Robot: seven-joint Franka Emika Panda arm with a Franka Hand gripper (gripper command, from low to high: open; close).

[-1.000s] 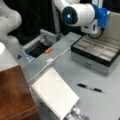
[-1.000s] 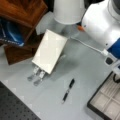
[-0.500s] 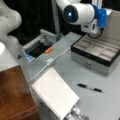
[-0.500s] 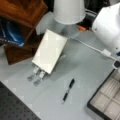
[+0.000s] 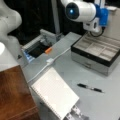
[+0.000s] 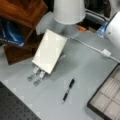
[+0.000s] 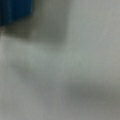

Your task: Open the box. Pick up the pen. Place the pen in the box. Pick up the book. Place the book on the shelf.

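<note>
The box (image 5: 96, 53) stood open on the table (image 5: 100, 100), its compartmented inside bare in both front views. The arm's white and blue wrist hung above the box's far edge; the gripper (image 5: 94, 27) below it was barely visible, and whether it was open or closed could not be told. The pen (image 5: 90, 88) lay on the table in front of the box, well apart from the gripper. The book (image 5: 55, 93) lay toward a front view's bottom, just beside the shelf (image 5: 15, 95). The wrist view showed a blurred grey surface and something dark blue in the top-left corner.
</note>
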